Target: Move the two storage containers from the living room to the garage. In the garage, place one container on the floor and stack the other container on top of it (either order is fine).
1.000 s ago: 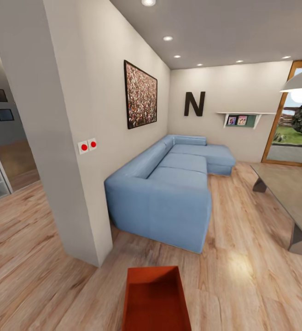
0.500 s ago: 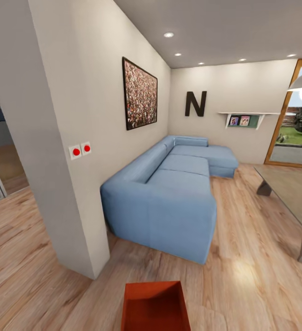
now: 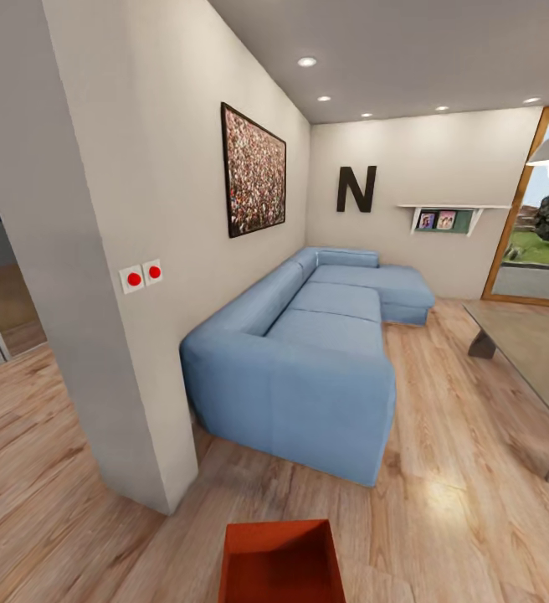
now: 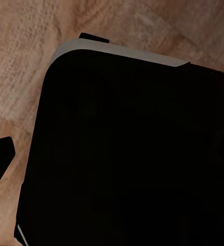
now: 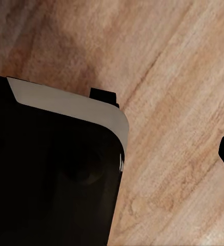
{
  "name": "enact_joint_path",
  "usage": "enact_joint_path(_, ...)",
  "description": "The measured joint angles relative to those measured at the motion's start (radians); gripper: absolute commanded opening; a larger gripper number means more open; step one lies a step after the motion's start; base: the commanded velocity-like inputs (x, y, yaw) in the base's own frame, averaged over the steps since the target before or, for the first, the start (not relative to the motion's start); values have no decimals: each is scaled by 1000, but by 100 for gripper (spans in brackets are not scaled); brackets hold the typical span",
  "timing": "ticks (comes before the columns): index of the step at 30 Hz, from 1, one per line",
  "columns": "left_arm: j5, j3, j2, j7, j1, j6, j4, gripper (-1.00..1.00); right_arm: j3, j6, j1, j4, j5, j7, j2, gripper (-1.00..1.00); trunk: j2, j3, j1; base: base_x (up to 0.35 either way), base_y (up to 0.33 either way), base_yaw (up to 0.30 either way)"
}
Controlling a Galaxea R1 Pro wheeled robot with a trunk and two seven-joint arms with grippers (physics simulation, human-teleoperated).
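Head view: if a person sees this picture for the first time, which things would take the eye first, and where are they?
Probably the big blue sectional sofa, which stands along the pale wall in the middle of the room on the light wood-plank floor. Next comes the orange-red storage container at the bottom edge, open side up, just in front of the robot. On the walls, the large dark-framed picture above the sofa and the black letter N also stand out.

bright even room, ceiling spotlights (image 3: 307,62) glowing, glare patch on floor (image 3: 442,494), wide-angle stretch, wrist views dark
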Motion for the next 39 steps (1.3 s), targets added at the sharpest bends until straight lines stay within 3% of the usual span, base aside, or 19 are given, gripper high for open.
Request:
enact_joint_path(13,-1,-1,0,0,0,0,0,100,0,0,0,0,-1,0,0,100,0,0,0,1,-193,0)
enact_joint_path(39,0,-1,1,0,0,0,0,100,0,0,0,0,-1,0,0,100,0,0,0,-37,25,0)
